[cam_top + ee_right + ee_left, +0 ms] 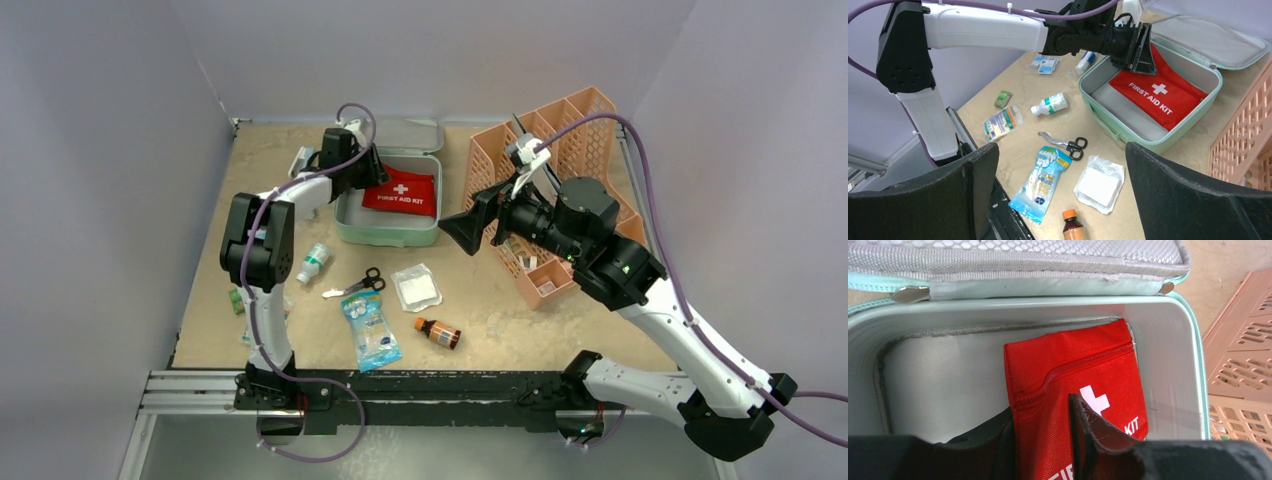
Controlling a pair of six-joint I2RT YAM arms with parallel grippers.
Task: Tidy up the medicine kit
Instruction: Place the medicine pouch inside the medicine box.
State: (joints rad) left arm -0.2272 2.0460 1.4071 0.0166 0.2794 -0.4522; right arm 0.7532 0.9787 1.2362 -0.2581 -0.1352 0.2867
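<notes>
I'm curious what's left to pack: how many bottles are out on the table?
2 for sure: a white bottle left of the scissors, and a brown bottle right of the blue packet. A white-and-blue item left of the box may be a third.

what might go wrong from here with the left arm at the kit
The red pouch sits between the fingers of the left gripper; if it snags as the arm lifts, it may be dragged out of the medicine kit. It also lies askew in the kit, which may leave little room for the scissors and the white bottle lying outside.
</notes>
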